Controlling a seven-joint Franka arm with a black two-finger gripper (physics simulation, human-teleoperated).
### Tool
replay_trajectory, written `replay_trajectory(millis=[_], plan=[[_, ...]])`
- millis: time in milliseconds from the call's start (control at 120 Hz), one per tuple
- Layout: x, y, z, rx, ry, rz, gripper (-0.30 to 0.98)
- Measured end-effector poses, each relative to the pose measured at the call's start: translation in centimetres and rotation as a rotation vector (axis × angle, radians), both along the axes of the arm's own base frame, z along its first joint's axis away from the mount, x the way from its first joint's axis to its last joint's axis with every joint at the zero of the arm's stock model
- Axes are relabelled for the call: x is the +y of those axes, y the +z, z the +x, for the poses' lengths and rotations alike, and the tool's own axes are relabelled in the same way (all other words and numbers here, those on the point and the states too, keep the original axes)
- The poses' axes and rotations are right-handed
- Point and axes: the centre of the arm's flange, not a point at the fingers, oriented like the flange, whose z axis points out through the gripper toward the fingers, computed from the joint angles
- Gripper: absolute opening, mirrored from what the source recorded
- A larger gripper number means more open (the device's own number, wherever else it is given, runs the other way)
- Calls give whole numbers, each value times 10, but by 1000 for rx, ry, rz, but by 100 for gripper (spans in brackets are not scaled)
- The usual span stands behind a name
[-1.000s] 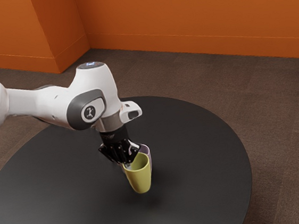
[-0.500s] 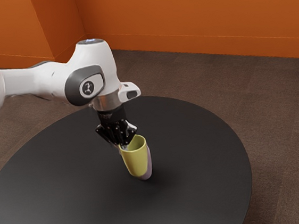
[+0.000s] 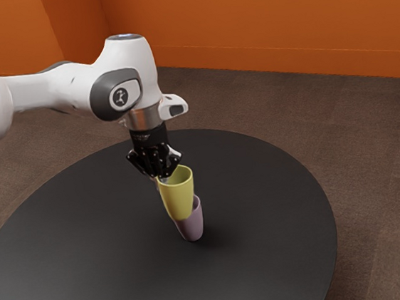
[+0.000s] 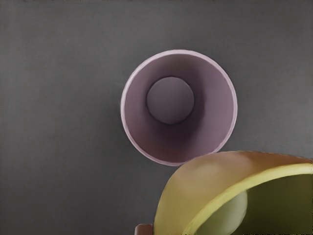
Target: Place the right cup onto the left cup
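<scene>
Jaws, exterior view: closed in a pinch on the wall of the yellow cup (image 3: 178, 197), near its rim; the black gripper (image 3: 162, 180) points down.
Yellow cup, exterior view: held up off the table (image 3: 270, 207), mouth upward, its lower part in front of the upper part of the pink cup (image 3: 192, 229).
Pink cup, exterior view: standing upright on the table, partly hidden behind the yellow cup.
Arm (image 3: 51, 97), exterior view: white with grey parts, entering from the exterior view's left and reaching out above the round black table.
Surroundings, exterior view: brown floor (image 3: 372, 153) around the table; orange wall (image 3: 257, 8) behind.
Pink cup, wrist view: seen from above, mouth open, with the inner wall and round bottom visible; 1 round rim, nearly all in sight.
Yellow cup, wrist view: nearer the camera than the pink cup and off to 1 side of its mouth, the outer wall just overlapping the pink rim in the picture; the 2 cups are not nested.
Table, wrist view: dark grey surface around the pink cup.
</scene>
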Motion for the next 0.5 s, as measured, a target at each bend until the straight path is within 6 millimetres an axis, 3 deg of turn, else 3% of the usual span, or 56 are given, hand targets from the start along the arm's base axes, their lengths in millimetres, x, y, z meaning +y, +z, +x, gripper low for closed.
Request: replay_trajectory(millis=[225,500], plan=[[5,5,20,-8,4,6,-10],[12,-3,34,9,8,15,-10]])
